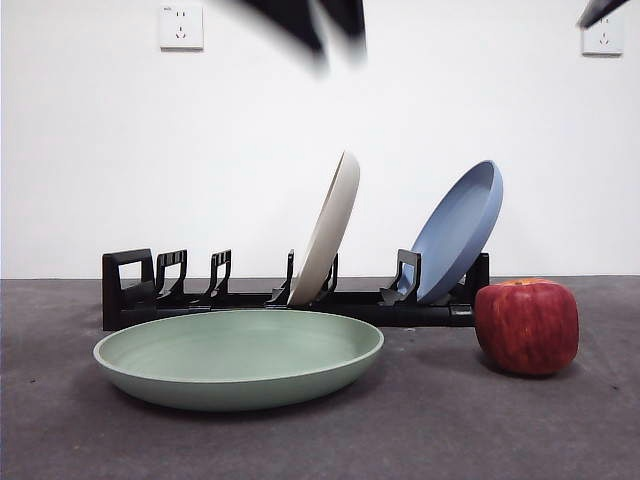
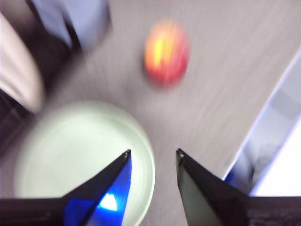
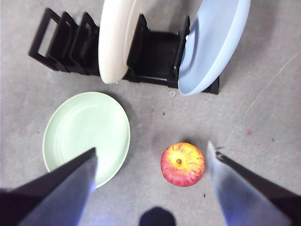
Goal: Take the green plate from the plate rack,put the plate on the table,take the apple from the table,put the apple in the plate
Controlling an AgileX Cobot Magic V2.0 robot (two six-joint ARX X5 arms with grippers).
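Nearest to me, the green plate [image 1: 238,356] lay flat on the table [image 1: 430,430], right way up and empty, so I judged that half of the job done. Just beside it, a little further back and clear of its rim, stood the apple [image 1: 527,326], upright with its stem end up. Behind both ran the plate rack [image 1: 290,297], with a cream-white plate [image 1: 327,229] and a blue plate [image 1: 458,232] leaning in its slots.

My right gripper [image 3: 153,176] hung high above the table, jaws spread wide, with the apple [image 3: 183,164] lying between them in the right wrist view and well below. My left gripper [image 2: 153,157] was also up in the air, jaws parted with nothing between them, over the edge of the green plate [image 2: 80,155]. That wrist view was smeared, so I read little else from it. In the front view only dark blurred tips showed at the top edge.

I reckoned the apple would handle as a firm, fairly weighty lump with smooth, waxy skin that might slip under a light pinch. It looked blocky, so I planned to take it across its widest middle, on opposite flanks, coming straight down over the stem. Squeezing near the top shoulder could have squirted it out and sent it rolling. The plate looked light and shallow, liable to skate if the apple were dropped onto its rim.
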